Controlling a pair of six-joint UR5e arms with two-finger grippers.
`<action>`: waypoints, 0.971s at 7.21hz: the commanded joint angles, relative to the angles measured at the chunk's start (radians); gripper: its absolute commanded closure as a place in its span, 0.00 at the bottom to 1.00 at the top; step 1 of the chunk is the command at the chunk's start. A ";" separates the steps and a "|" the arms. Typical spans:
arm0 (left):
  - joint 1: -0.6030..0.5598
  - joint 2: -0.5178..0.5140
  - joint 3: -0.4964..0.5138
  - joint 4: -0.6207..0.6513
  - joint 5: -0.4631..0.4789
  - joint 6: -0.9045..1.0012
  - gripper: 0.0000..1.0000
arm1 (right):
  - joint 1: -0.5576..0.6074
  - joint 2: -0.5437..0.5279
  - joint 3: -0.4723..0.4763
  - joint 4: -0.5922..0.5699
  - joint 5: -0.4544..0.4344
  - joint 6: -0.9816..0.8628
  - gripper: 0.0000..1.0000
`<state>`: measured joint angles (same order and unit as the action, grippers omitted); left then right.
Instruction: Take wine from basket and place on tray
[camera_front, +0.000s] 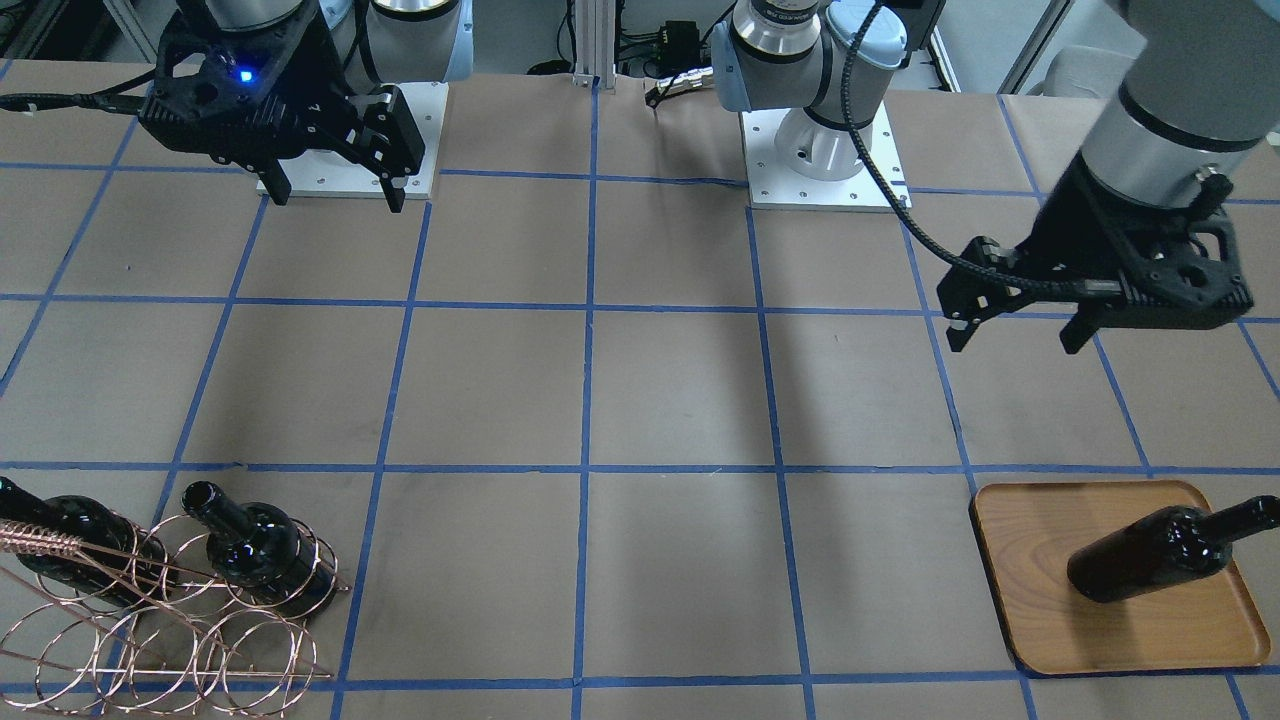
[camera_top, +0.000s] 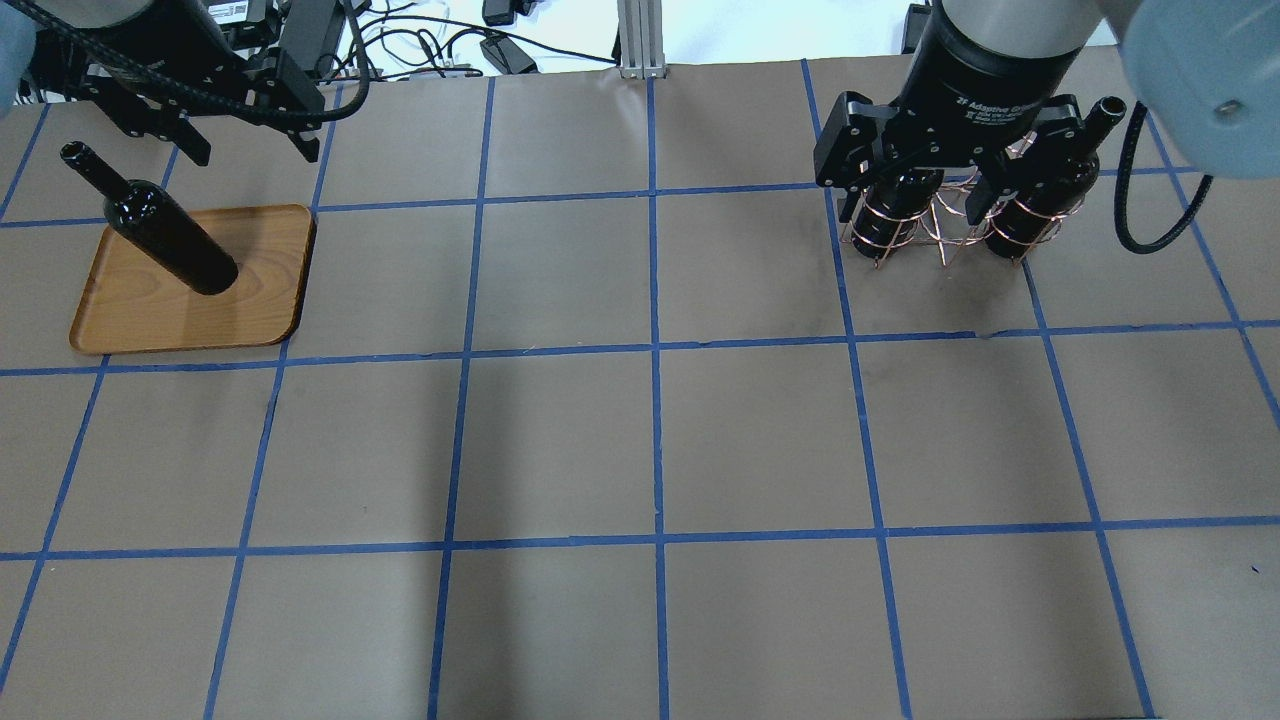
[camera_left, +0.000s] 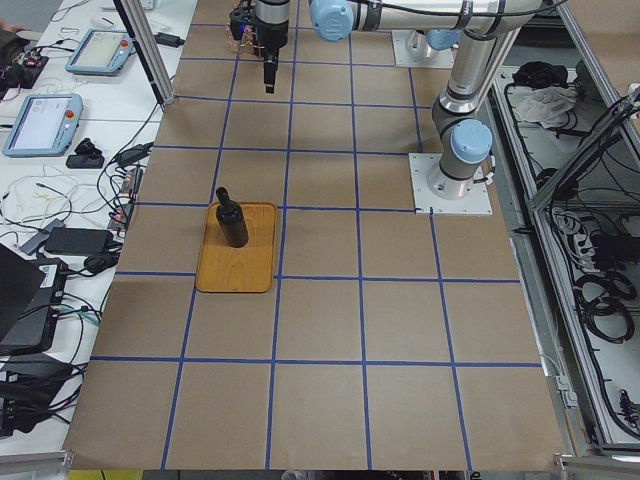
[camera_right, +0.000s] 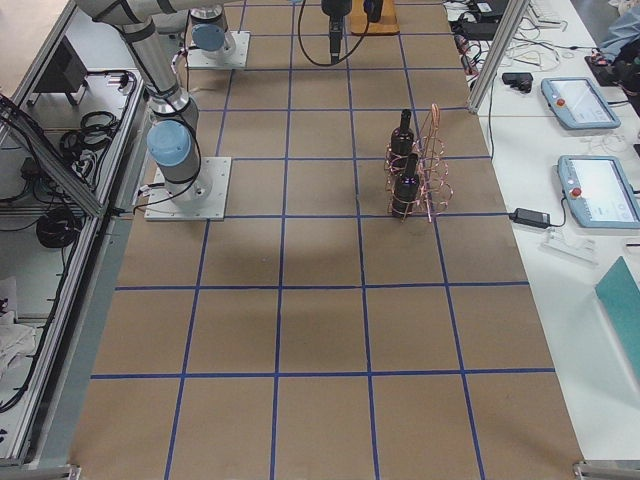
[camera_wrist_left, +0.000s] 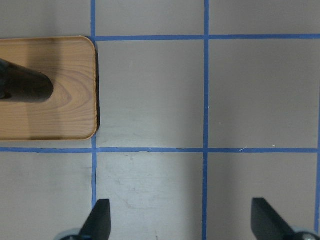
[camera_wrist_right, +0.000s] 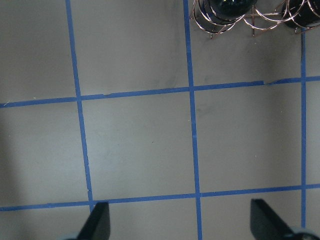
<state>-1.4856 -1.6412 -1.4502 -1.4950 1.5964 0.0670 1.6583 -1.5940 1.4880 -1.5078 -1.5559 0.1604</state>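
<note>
My left pincer (camera_front: 1015, 342) and right pincer (camera_front: 338, 198) are hanging released, empty, above the counter (camera_front: 660, 400). Glossy near-black glass wine bottle (camera_front: 1150, 555) is standing on light brown wooden tray (camera_front: 1030, 600); two matching bottles (camera_front: 255, 550) are sitting in copper wire-ring basket (camera_front: 160, 625).

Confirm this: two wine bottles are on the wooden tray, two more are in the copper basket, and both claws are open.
No, only one wine bottle is on the tray, as the overhead view shows. The rest holds.
</note>
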 joint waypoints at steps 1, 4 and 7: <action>-0.048 0.050 -0.036 -0.016 -0.001 -0.046 0.00 | 0.000 0.000 0.000 -0.035 -0.001 0.002 0.00; -0.048 0.084 -0.058 -0.108 0.002 -0.033 0.00 | 0.000 0.000 0.000 -0.035 -0.003 0.004 0.00; -0.045 0.092 -0.041 -0.160 -0.001 -0.029 0.00 | -0.052 0.011 -0.029 -0.038 0.000 -0.015 0.00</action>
<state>-1.5326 -1.5491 -1.4955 -1.6430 1.5977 0.0367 1.6356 -1.5875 1.4760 -1.5465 -1.5571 0.1505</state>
